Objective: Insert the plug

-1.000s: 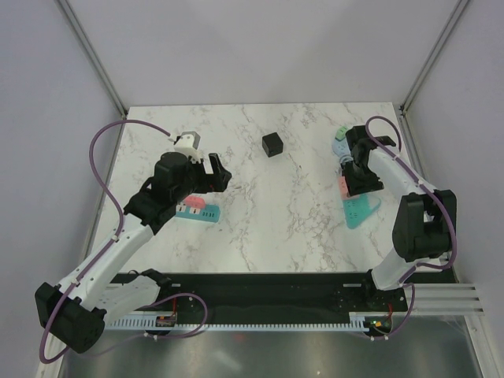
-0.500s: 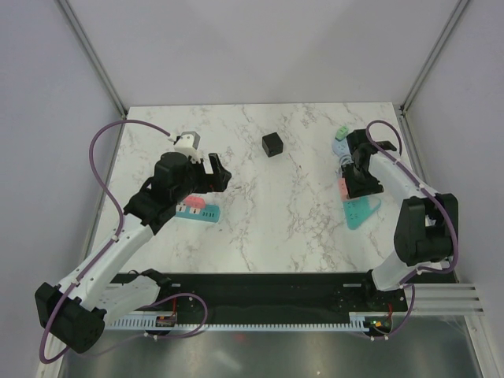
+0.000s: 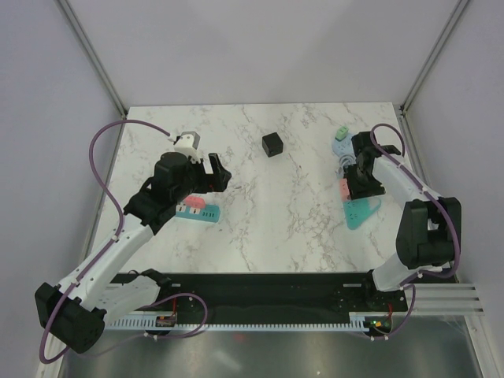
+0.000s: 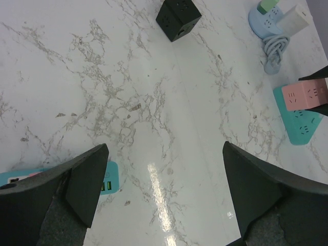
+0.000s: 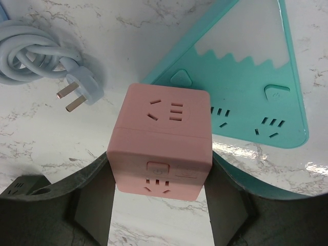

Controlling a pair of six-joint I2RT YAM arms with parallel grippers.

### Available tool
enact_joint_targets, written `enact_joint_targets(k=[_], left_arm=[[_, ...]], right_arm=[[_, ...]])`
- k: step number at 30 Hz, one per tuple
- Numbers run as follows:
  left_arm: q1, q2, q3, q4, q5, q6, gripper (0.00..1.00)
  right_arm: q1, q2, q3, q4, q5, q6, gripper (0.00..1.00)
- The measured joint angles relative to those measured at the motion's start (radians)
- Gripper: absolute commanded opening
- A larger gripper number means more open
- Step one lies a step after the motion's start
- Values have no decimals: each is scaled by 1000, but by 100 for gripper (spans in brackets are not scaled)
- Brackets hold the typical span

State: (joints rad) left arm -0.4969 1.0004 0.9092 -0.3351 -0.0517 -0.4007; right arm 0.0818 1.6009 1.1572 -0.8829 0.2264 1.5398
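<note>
My right gripper [image 5: 159, 177] is shut on a pink socket cube [image 5: 161, 138], one finger pressed on each side. The cube sits at the edge of a teal triangular power strip [image 5: 246, 82]. To its left lies a pale blue coiled cable [image 5: 31, 56] ending in a two-pin plug [image 5: 77, 95], free on the marble. From above, the right gripper [image 3: 361, 183] is at the table's right side, with the pink cube [image 3: 344, 187] beside it. My left gripper [image 3: 219, 173] hangs open and empty over the left-centre marble, with nothing between its fingers [image 4: 89, 179].
A black socket cube [image 3: 272, 144] stands mid-table at the back. A round pale blue socket [image 3: 342, 144] with a green and a white adapter sits behind the cable. A teal power strip [image 3: 197, 211] lies under the left arm. Booth walls enclose the table.
The right arm's wrist and forearm have shifted slightly to the right while the gripper stays on the pink cube. The left arm has not moved.
</note>
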Motion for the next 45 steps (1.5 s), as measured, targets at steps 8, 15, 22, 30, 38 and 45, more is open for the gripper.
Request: enact_joint_targets(k=[8, 15, 22, 30, 38, 45], left_arm=[[0, 0, 0, 0, -2, 0, 100], [0, 0, -3, 0, -3, 0, 100], [0, 0, -11, 0, -4, 1, 100], [0, 0, -12, 0, -8, 1, 100], [0, -6, -13, 0, -8, 12, 100], [0, -11, -13, 0, -7, 27, 100]], right_arm=[[-4, 54, 31, -25, 0, -6, 0], [-10, 82, 48, -33, -8, -18, 0], [-30, 87, 43, -13, -43, -46, 0], [-60, 76, 30, 8, -103, -89, 28], [-67, 51, 37, 13, -124, -127, 63], [-72, 3, 34, 16, -128, -172, 98]])
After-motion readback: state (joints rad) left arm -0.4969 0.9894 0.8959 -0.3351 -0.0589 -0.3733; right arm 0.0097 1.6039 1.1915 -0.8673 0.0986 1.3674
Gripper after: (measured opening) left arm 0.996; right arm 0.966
